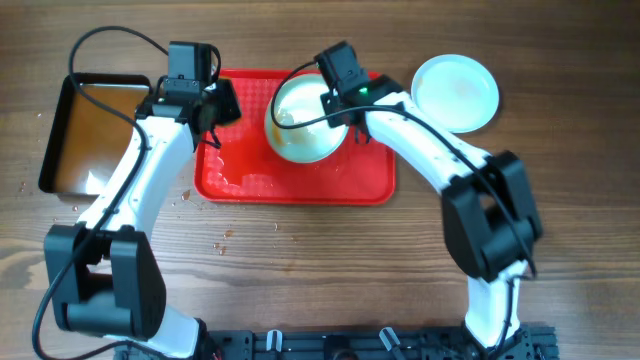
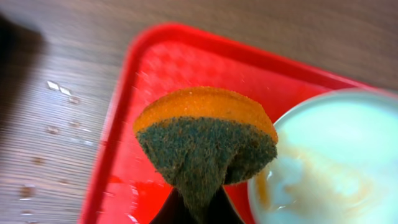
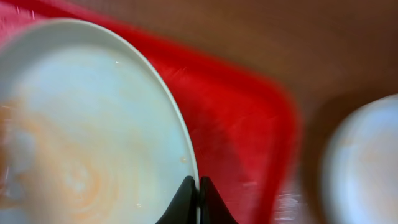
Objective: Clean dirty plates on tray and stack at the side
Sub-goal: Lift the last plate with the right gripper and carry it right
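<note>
The left wrist view shows a sponge (image 2: 208, 140), orange above and dark green below, pinched between the narrowed fingers of the left gripper (image 2: 198, 208). From overhead only the gripper's black housing is seen there. In the right wrist view the right gripper (image 3: 198, 200) is closed narrowly on the rim of a smeared plate (image 3: 93, 124), one finger on either side of the edge. Orange-brown smears are recorded across its face, a detail also visible from overhead.

The smeared plate is located over the tray (image 1: 300, 180), toward the tray's far right corner, and is partly covered by the right arm. Whether it is lifted cannot be determined. The sponge is held over the tray's left portion, just beside this plate; contact cannot be confirmed.

A second plate (image 1: 455, 92) is noted on the wooden table (image 1: 330, 270) beyond the tray's right edge. A black pan (image 1: 90, 135) of brownish liquid is placed at the table's far left corner. Water droplets (image 2: 59, 87) are observed off the tray's left edge.
</note>
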Robot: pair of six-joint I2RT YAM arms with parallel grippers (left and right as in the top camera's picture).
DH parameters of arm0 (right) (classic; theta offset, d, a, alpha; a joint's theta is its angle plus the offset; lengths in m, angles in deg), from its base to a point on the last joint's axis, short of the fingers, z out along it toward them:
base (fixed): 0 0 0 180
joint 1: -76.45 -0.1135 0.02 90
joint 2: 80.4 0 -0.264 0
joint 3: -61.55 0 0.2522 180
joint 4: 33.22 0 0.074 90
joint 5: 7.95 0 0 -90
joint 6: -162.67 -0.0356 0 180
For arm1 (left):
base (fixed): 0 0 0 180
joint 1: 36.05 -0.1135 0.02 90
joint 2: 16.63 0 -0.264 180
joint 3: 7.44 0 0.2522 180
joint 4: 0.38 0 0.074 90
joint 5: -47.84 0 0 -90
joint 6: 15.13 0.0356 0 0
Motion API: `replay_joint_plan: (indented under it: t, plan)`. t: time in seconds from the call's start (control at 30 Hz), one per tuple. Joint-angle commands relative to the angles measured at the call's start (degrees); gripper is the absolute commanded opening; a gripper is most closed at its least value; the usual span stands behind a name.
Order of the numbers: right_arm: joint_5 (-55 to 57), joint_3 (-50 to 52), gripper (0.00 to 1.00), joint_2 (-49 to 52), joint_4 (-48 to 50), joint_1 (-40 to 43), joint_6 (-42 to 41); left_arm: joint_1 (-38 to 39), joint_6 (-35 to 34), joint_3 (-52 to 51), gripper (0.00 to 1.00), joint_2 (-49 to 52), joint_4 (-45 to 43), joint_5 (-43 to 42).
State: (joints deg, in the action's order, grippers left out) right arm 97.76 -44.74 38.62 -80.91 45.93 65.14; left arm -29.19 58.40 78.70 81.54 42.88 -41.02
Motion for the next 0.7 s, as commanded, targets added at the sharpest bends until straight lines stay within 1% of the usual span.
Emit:
replay_joint_plan:
  t: [0.0,0.13,0.27,0.4,0.5,0.67]
  plan:
    - [17.0,-2.3,0.04,-9.0,1.3,-0.2,16.0,0.1,-0.7,-0.4,0.04,3.1,0.3,-6.7]
    - [24.3,-2.3,0.04,-12.6,5.4,-1.9,30.8,0.1,-0.7,-0.4,0.04,4.0,0.4,-6.9]
    - [35.7,-2.3,0.04,-13.2,14.4,-4.9,46.2,0.2,-0.7,-0.4,0.04,4.0,0.8,-6.9]
    - [41.7,-2.3,0.04,-13.2,21.7,-7.8,58.9,0.2,-0.7,-0.4,0.04,4.0,0.8,-6.9]
    - [41.7,-2.3,0.04,-13.2,26.3,-9.5,62.9,0.2,-0.7,-0.4,0.04,4.0,1.0,-6.9]
    - [41.7,-2.3,0.04,-13.2,28.8,-10.1,62.8,0.2,-0.7,-0.4,0.04,4.0,1.0,-6.9]
